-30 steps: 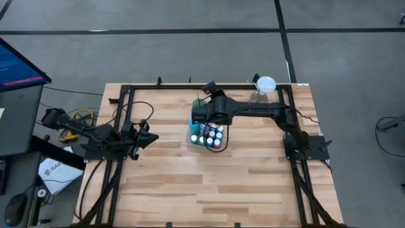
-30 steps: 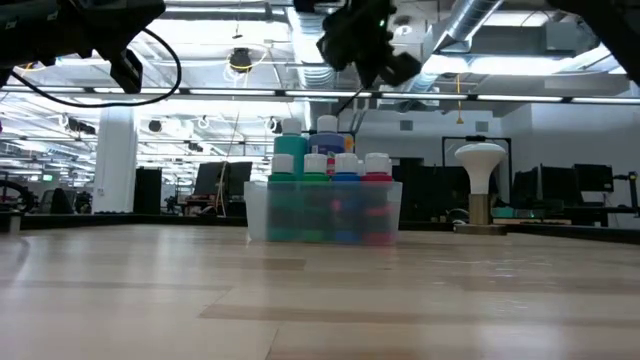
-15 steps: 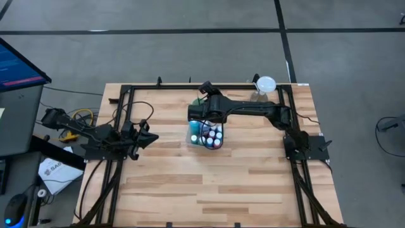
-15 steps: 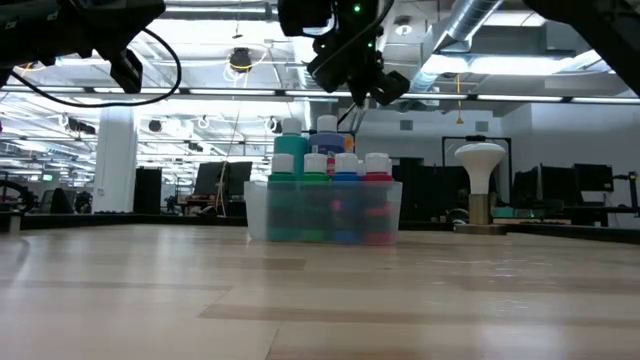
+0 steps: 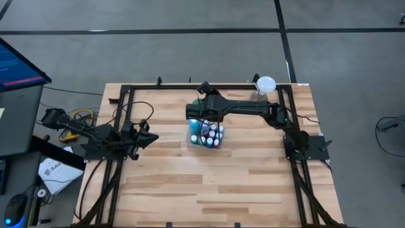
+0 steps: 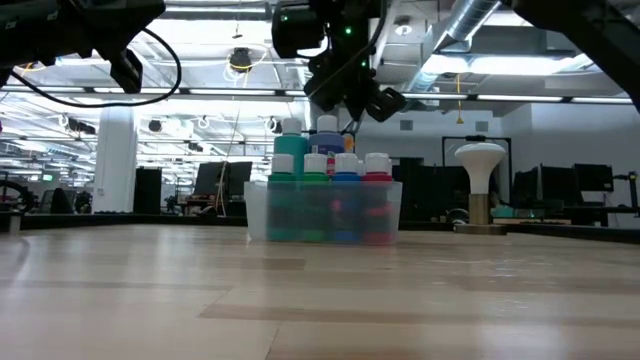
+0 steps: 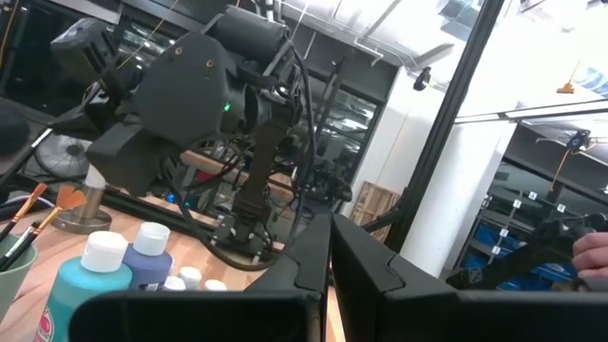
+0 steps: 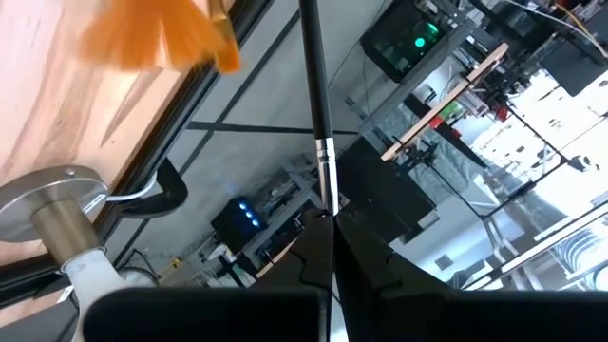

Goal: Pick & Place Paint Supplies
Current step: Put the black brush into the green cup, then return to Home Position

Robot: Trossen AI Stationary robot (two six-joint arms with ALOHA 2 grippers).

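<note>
High view: the right gripper (image 5: 193,113) hangs over the table's (image 5: 215,183) far middle, just above the far left edge of the clear tray (image 5: 192,139), with the arm stretched in from the right. Its fingers are clenched on a thin paintbrush (image 8: 316,104), whose dark handle and metal ferrule run out between them in the right wrist view; an orange brush tip (image 8: 161,33) blurs nearby. The paint bottles (image 6: 335,165) stand packed upright in the tray, white caps up, blue, red and green among them. The left gripper (image 5: 152,137) waits at the table's left side, clenched on nothing, well apart from the tray
</note>
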